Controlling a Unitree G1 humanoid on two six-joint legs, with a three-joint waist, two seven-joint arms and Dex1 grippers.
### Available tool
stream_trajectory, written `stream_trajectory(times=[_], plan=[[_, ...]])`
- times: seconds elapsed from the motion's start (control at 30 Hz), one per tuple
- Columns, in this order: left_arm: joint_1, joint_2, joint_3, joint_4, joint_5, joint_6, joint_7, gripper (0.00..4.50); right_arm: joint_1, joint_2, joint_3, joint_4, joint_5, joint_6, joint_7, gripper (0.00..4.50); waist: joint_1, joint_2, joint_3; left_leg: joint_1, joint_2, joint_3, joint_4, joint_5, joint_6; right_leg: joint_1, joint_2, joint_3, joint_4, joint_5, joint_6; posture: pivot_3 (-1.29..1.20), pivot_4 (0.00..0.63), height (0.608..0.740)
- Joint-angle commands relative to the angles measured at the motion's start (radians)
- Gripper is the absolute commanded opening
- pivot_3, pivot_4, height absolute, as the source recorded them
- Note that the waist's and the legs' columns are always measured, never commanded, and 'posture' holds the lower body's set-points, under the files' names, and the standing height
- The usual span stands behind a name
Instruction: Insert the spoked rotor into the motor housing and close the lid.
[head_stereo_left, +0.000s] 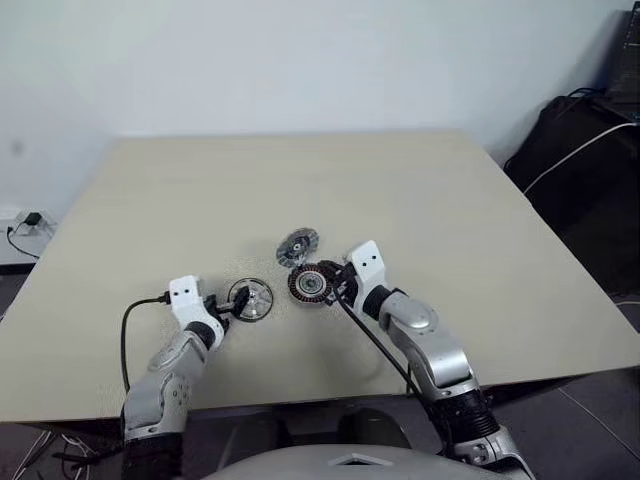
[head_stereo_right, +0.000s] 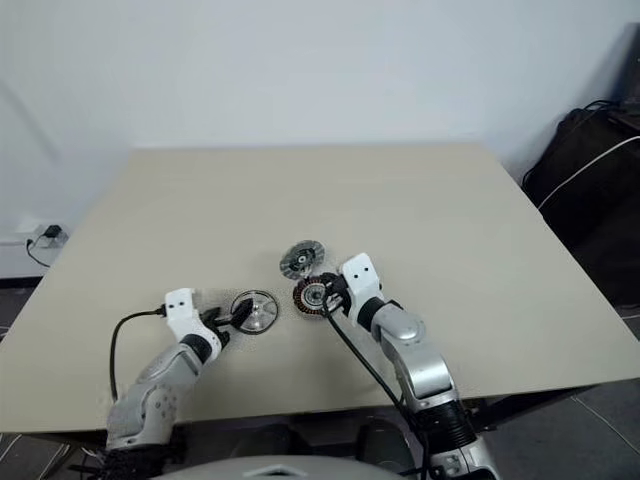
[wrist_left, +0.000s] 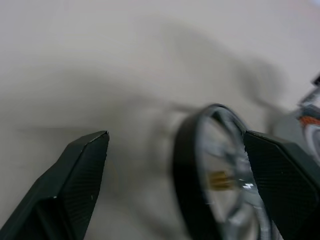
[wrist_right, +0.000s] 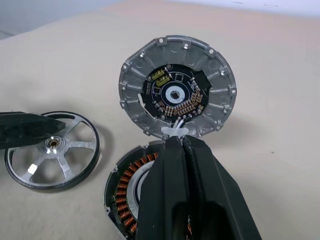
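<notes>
**Rotor at the left gripper, housing just beside the right**

On the beige table (head_stereo_left: 420, 190), three motor parts clustered near the front edge, between the two arms. Left gripper (head_stereo_left: 232, 305) spread wide, straddling one side of the spoked rotor (head_stereo_left: 250, 300), which lies flat with its hub up; one finger (wrist_left: 75, 175) well clear of the dark rim, the other finger (wrist_left: 285, 175) over the rotor, its tip by the hub. Motor housing (head_stereo_left: 310, 283) just beside the rotor toward the robot's right, coils up, touching the right gripper (head_stereo_left: 338, 288). Right gripper pressed together, its tip at a small white piece on the near edge of the lid (wrist_right: 177, 86), which stands tilted up behind the housing with its circuit board facing the wrist. Left arm clearly nearer the rotor; judged next: close on the rim, carry it sideways to the right over the housing.

Hard to make out: whether the white piece is actually pinched; near half of the housing masked by the shut fingers; rotor blurred and cut off in the left wrist view.
</notes>
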Motion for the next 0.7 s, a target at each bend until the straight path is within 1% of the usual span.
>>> stream_trajectory(times=[0.03, 0.17, 0.3, 0.47, 0.67, 0.7], plan=[[-0.009, -0.003, -0.006, -0.042, -0.062, 0.072, -0.025, 4.50, 0.003, -0.005, -0.019, -0.063, 0.009, -0.004, -0.014, 0.12, 0.001, 0.000, 0.000, 0.000, 0.000, 0.000, 0.000, 0.000, 0.000, 0.000, 0.000, 0.000, 0.000, 0.000, 0.000, 0.00, 0.000, 0.740], [0.009, 0.004, 0.001, -0.059, -0.082, 0.103, -0.028, 4.50, 0.022, -0.010, -0.027, -0.078, 0.014, 0.001, -0.026, 0.12, 0.001, 0.000, 0.000, 0.000, 0.000, 0.000, 0.000, 0.000, -0.001, 0.000, 0.000, 0.001, 0.000, -0.001, -0.002, 0.00, 0.000, 0.740], [0.034, -0.003, 0.040, -0.074, -0.123, 0.124, -0.020, 4.50, 0.033, -0.013, -0.030, -0.083, 0.015, 0.004, -0.030, 0.12, 0.000, 0.000, 0.000, 0.000, 0.000, 0.000, 0.000, 0.000, -0.001, 0.000, 0.000, 0.001, 0.000, -0.001, -0.002, 0.00, 0.000, 0.740], [0.059, -0.037, 0.107, -0.102, -0.225, 0.177, 0.000, 4.50, 0.033, -0.014, -0.028, -0.080, 0.012, 0.006, -0.030, 0.12, 0.000, 0.000, 0.000, 0.000, 0.000, 0.000, 0.000, 0.000, -0.001, -0.001, 0.000, 0.001, 0.000, -0.001, -0.002, 0.00, 0.000, 0.740], [0.073, -0.104, 0.171, -0.098, -0.369, 0.252, 0.048, 4.50, 0.028, -0.015, -0.017, -0.069, 0.008, 0.008, -0.025, 0.12, 0.001, 0.000, 0.000, 0.000, 0.000, 0.000, 0.000, 0.000, -0.001, 0.000, 0.000, 0.001, 0.000, -0.001, -0.002, 0.00, 0.000, 0.740], [0.074, -0.111, 0.175, -0.095, -0.384, 0.261, 0.057, 4.12, 0.026, -0.014, -0.017, -0.067, 0.008, 0.008, -0.025, 0.09, 0.001, 0.000, 0.000, 0.000, 0.000, 0.000, 0.000, 0.000, 0.000, 0.000, 0.000, 0.001, 0.000, -0.001, -0.002, 0.00, 0.000, 0.740]])
